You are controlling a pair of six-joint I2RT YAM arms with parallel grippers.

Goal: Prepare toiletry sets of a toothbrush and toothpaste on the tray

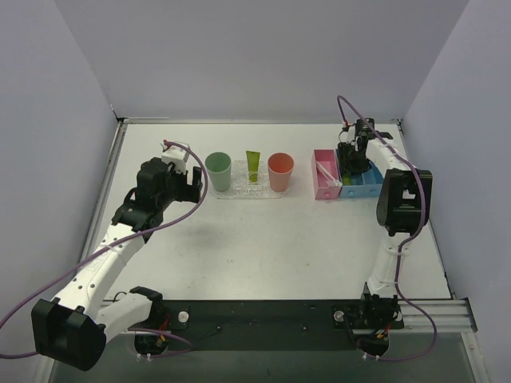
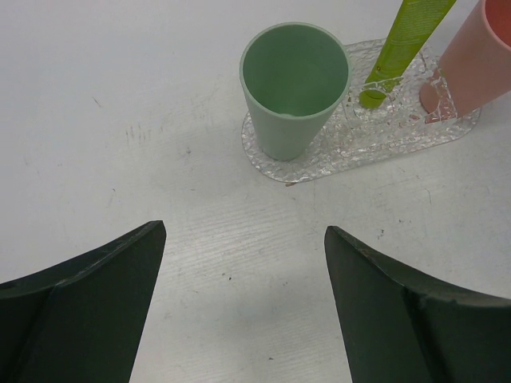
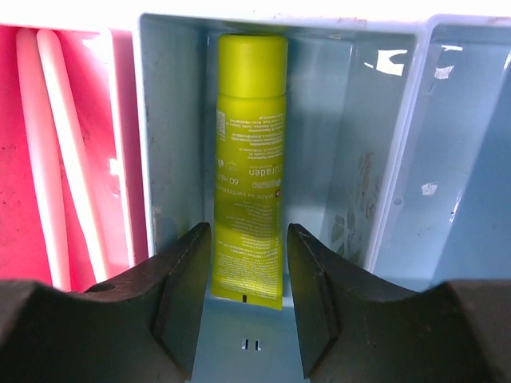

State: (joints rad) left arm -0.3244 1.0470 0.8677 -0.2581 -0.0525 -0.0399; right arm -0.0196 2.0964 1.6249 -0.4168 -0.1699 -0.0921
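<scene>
The clear bumpy tray holds a green cup, a salmon cup, and between them a lime-green toothpaste tube standing cap down. My left gripper is open over bare table just left of the tray. My right gripper is down in the blue bin. Its open jaws straddle the flat end of a second lime-green tube lying there, with a narrow gap on each side. Two pale toothbrushes lie in the pink bin.
The pink bin and the blue bin stand side by side right of the tray. The blue bin's walls close in on my right fingers, and another blue compartment lies to the right. White walls enclose the table.
</scene>
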